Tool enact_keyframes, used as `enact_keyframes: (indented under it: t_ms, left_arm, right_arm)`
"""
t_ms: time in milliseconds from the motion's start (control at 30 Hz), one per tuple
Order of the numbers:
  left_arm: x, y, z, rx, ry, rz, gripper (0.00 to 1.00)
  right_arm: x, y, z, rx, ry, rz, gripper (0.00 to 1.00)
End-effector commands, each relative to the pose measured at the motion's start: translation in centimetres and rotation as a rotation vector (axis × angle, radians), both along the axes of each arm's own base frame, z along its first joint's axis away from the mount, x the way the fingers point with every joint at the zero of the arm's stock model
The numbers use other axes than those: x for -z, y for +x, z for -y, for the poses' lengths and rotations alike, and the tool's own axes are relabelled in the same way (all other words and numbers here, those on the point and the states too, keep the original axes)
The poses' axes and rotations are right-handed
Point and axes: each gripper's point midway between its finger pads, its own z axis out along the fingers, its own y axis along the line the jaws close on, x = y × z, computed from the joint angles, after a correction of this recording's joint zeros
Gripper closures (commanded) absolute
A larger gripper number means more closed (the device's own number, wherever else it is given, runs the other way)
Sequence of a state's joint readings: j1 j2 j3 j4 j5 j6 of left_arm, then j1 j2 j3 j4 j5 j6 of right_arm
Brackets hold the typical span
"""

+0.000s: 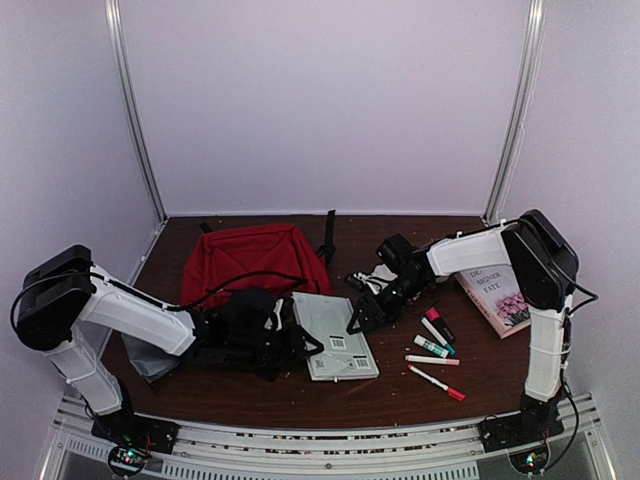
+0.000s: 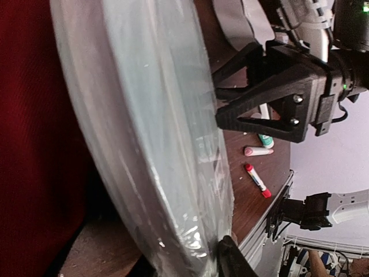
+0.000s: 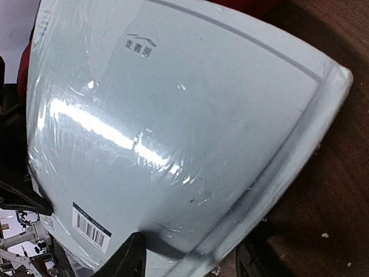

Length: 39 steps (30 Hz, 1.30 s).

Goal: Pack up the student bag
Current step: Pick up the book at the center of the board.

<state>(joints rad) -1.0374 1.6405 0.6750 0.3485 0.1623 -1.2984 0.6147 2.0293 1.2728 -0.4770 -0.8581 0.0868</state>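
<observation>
Both grippers meet at the shrink-wrapped pale book [image 1: 335, 335] beside the red student bag [image 1: 250, 257]: right jaws part-open astride its side edge, left jaws' grip unclear

Soft overhead light, plastic-wrap glare.

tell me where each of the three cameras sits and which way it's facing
Top external: above and behind both arm bases, facing down on the red fabric backpack and pale shrink-wrapped book.
Left wrist: beside that book's edge, facing the right gripper; own fingertip low.
Right wrist: close over the book's cover; own fingertips below.
All share the book.
</observation>
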Motion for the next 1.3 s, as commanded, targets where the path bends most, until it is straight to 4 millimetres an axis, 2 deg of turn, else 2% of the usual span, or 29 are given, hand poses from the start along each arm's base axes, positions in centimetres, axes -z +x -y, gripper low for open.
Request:
enact_keyframes:
  t_ms: [0,33,100,433,467,567,633,667,800,933,1000,1100,1200,1267]
  left_arm:
    - [-6.7,1.6,2.8,0.018,-0.224,0.156,0.63]
    - [-6.7,1.7,2.9,0.017,-0.22,0.156,0.58]
    - [-6.7,1.8,3.0,0.015,-0.219,0.16,0.56]
    - [-6.8,2.1,3.5,-0.004,-0.253,0.141,0.69]
    - [-6.7,2.1,3.6,-0.002,-0.256,0.139,0.67]
    - [-6.9,2.3,4.3,0.008,-0.249,0.129,0.48]
    - [-7.0,2.5,4.6,0.007,-0.253,0.126,0.46]
    - [-7.0,2.6,4.8,0.005,-0.256,0.124,0.47]
    - [-7.1,2.7,5.3,0.007,-0.278,0.115,0.61]
    - [-7.3,2.5,4.4,-0.022,-0.3,0.106,0.74]
    - [-8.2,2.3,4.0,-0.016,-0.307,0.126,0.8]
    - [-10.3,1.6,3.8,0.03,-0.283,0.182,0.9]
    - [-13.0,0.5,2.9,0.105,-0.229,0.257,0.96]
    - [-14.2,0.3,1.1,0.107,-0.147,0.303,1.0]
  right_arm:
    - [2.0,-0.8,-0.2,-0.017,-0.041,-0.008,0.46]
    - [1.9,-0.8,-0.2,-0.015,-0.038,-0.008,0.46]
    - [1.8,-0.7,-0.3,-0.013,-0.034,-0.009,0.47]
    - [1.9,-0.9,-0.3,-0.017,-0.03,-0.015,0.46]
    - [1.9,-0.9,-0.3,-0.016,-0.028,-0.015,0.46]
    - [1.8,-1.0,-0.3,-0.016,-0.023,-0.017,0.46]
    - [1.8,-1.0,-0.4,-0.015,-0.022,-0.017,0.46]
    - [1.8,-1.0,-0.4,-0.015,-0.022,-0.018,0.46]
    - [1.9,-1.0,-0.3,-0.014,-0.023,-0.019,0.47]
    - [1.7,-0.9,-0.2,-0.013,-0.019,-0.019,0.47]
    - [0.9,-0.6,-0.2,-0.008,0.003,-0.015,0.47]
    - [-2.0,-0.6,-0.2,-0.046,0.059,0.022,0.47]
    - [-6.1,-1.7,0.1,-0.142,0.128,0.083,0.46]
    - [-8.9,-2.3,0.5,-0.209,0.159,0.153,0.46]
